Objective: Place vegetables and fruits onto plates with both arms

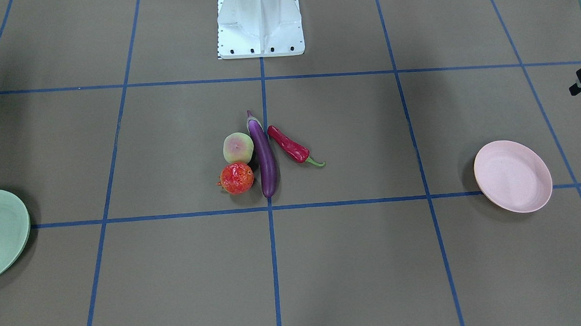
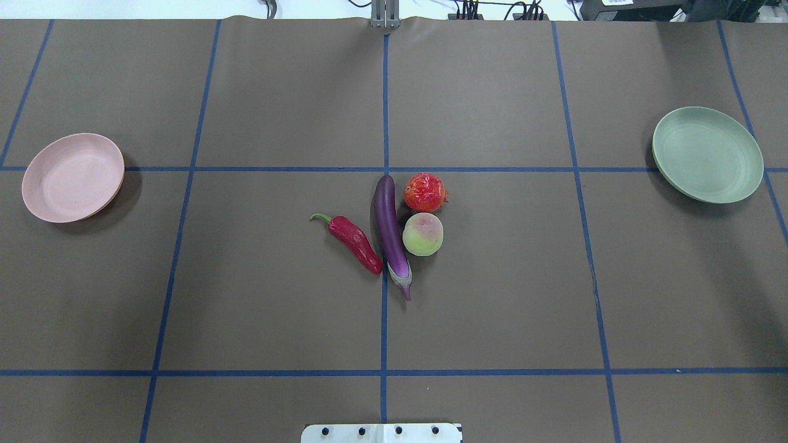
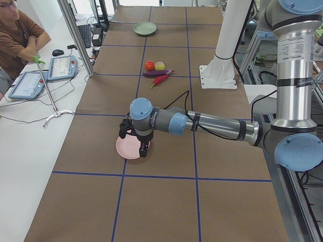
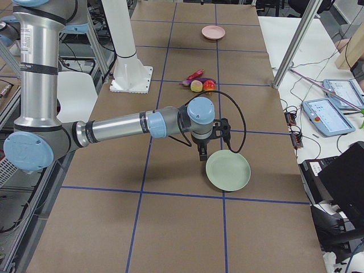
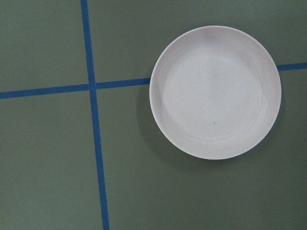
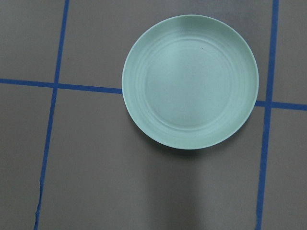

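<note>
Eggplant: we saw a long, slender, glossy purple eggplant [image 2: 391, 231] lying at mid-counter along the central blue tape line, its cap end toward the robot.
Chili: a shorter, wrinkled red chili [image 2: 356, 243] with a curled green stem lay on the eggplant's left. Its tip came up against the eggplant near the cap and its stem pointed away.
Peach: a round, matte, yellow-green peach [image 2: 422, 234] with a pink blush sat against the eggplant's right side.
Pomegranate-like fruit: a round, speckled red-orange pomegranate-like fruit [image 2: 425, 192] sat just beyond the peach, beside the eggplant's far end.
Pink plate: a round, shallow, matte pink plate [image 2: 72, 177] lay far to the left, well apart from the produce.
Green plate: a mint green plate [image 2: 708, 154] of the same shape lay far to the right, faint rings in its floor.
Counter: the counter [image 2: 277, 307] was smooth brown paper gridded with blue tape.
Left gripper: the left gripper [image 3: 135, 146] hung over the pink plate. We could not tell how far apart its fingers stood, but they were clear of the plate.
Right gripper: the right gripper [image 4: 203, 153] hung by the green plate's rim. We could not tell its fingers' spread either.
</note>
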### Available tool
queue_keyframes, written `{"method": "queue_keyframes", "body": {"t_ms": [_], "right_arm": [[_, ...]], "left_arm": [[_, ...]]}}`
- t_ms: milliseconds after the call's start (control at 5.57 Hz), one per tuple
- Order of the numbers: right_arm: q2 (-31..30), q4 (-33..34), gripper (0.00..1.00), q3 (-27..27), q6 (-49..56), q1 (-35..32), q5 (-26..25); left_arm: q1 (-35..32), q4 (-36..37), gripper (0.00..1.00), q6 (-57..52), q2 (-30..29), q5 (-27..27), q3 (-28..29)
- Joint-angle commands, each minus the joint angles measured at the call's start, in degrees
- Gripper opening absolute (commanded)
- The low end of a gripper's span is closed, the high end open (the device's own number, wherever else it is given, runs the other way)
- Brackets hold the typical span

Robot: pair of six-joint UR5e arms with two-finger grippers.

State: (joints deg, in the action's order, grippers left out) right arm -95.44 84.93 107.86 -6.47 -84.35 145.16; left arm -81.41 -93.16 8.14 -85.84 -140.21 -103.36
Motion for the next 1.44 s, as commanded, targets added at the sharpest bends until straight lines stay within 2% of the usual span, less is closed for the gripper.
{"method": "queue_keyframes", "body": {"t_ms": [0,179,538,718,897,1077,1256], "right_arm": [[1.1,-6.4,1.00,0.0,-11.6,9.6,2.3],[6.8,-9.6,1.00,-0.5,-28.0,15.5,1.0],[20.1,-9.6,1.00,-1.1,-52.1,30.6,-13.9],[26.4,-9.6,1.00,-3.3,-62.3,35.1,-17.9],[31.8,-9.7,1.00,-6.8,-68.4,38.8,-21.2],[38.0,-9.7,1.00,-12.3,-73.2,41.4,-27.8],[43.2,-9.8,0.99,-18.2,-75.9,42.2,-30.7]], "left_arm": [[0.0,0.1,1.00,0.0,-1.5,-0.3,-0.2],[0.0,0.0,1.00,0.0,-2.1,-0.3,0.1],[0.4,-2.3,1.00,5.3,-2.8,-0.8,-0.5],[1.2,-4.2,1.00,8.3,-2.8,-0.8,-0.4],[4.0,-6.1,1.00,11.0,-2.8,-0.4,-0.4],[5.4,-7.6,1.00,13.2,-2.8,-0.3,-0.4],[5.7,-8.4,1.00,13.7,-2.7,-0.3,-0.4]]}}
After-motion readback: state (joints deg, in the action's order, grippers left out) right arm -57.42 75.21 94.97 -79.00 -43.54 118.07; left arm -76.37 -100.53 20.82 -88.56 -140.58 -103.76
